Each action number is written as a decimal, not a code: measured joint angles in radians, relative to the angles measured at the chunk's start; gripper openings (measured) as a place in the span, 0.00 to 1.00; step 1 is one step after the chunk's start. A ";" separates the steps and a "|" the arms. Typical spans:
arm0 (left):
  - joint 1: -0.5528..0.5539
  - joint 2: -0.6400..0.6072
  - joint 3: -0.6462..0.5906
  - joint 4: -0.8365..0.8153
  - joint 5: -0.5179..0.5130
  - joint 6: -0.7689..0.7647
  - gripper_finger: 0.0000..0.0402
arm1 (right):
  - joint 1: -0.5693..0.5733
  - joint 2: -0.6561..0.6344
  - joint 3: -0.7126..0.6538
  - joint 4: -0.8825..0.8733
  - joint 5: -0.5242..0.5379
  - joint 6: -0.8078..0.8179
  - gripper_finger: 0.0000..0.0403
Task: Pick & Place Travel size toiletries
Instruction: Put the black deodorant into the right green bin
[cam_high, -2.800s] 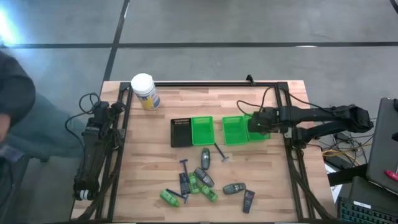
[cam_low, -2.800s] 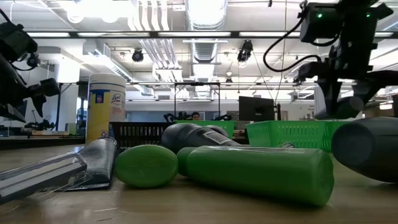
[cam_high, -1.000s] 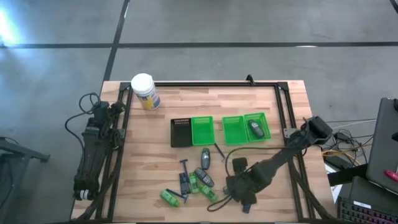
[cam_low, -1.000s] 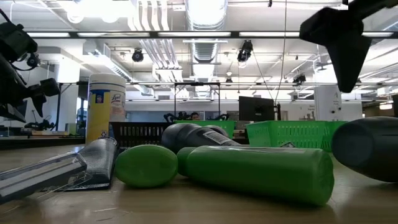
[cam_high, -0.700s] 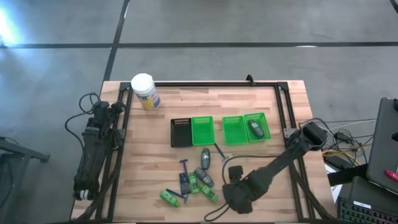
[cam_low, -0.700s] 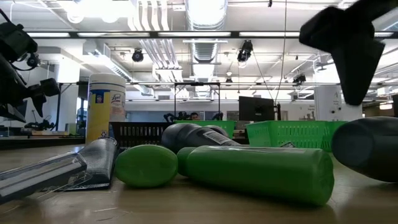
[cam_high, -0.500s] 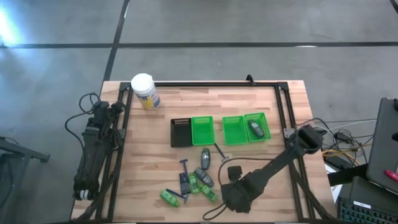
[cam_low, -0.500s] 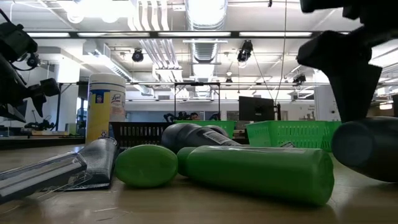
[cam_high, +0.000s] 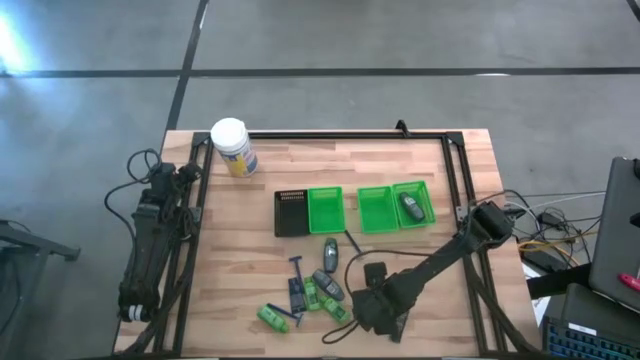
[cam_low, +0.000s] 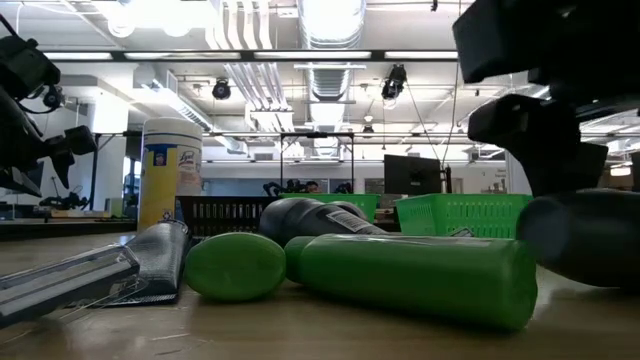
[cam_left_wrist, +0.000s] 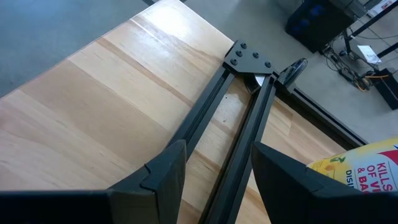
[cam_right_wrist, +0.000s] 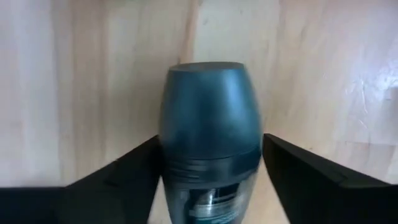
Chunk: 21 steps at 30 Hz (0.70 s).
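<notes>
My right gripper (cam_high: 378, 308) is down near the table's front edge, its fingers on either side of a dark grey oval tube (cam_right_wrist: 211, 112) that lies on the wood; the tube also shows in the low view (cam_low: 585, 235). Another grey tube (cam_high: 408, 207) lies in the right green tray (cam_high: 427, 203). More grey tubes (cam_high: 330, 255), green mini bottles (cam_high: 272, 318) and thin black sticks (cam_high: 296, 275) lie loose on the table left of the gripper. My left gripper (cam_left_wrist: 217, 149) waits at the table's left edge, open and empty. My right gripper has the dark grey tube's two long sides (cam_right_wrist: 171, 149) between its two fingers (cam_right_wrist: 124, 177), near the capped end. The fingers come from above and lie across the tube. The tube lies on the table.
A white-lidded, yellow-labelled jar (cam_high: 232, 147) stands at the far left corner. A black tray (cam_high: 291, 212) and two more green trays (cam_high: 324, 210) (cam_high: 378, 208) sit in a row mid-table. A black frame rail (cam_high: 330, 135) runs along the table's edges.
My right gripper has come down near the front edge and a little toward the table's left, settling over the dark grey tube. In the low view the tube has slid slightly along the table.
</notes>
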 joint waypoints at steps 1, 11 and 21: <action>0.000 0.000 0.000 0.000 0.000 0.000 0.46 | -0.002 0.003 -0.003 -0.002 -0.007 0.000 0.59; 0.000 0.000 0.000 0.000 0.000 0.000 0.46 | -0.035 -0.054 -0.020 -0.106 -0.031 0.081 0.51; 0.000 0.000 0.000 0.000 0.000 0.000 0.46 | -0.199 -0.455 -0.231 -0.334 0.130 0.757 0.52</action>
